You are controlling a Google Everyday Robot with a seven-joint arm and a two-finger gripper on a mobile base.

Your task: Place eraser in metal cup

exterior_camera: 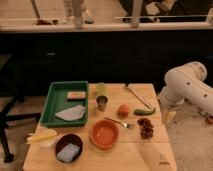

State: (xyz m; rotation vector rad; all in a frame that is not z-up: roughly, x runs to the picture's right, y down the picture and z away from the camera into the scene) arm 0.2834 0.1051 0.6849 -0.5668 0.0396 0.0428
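Observation:
The eraser [76, 95], a small tan block, lies flat in the far part of the green tray [54, 95] on the table's left. The metal cup [102, 103], small and dark grey, stands upright just right of the tray, in front of a pale yellow-green cup [101, 88]. My white arm [187, 85] curves in from the right, beyond the table's right edge. The gripper [167, 116] hangs well above table height beside that edge, far from both the eraser and the cup, with nothing seen in it.
A grey cloth [71, 114] lies in the tray. On the table [135, 155] are an orange bowl [104, 134], a dark bowl with a blue sponge [68, 148], an orange fruit [123, 110], a green vegetable [144, 111], grapes [145, 127], a fork [118, 122], a long utensil [136, 95] and a yellow item [42, 136].

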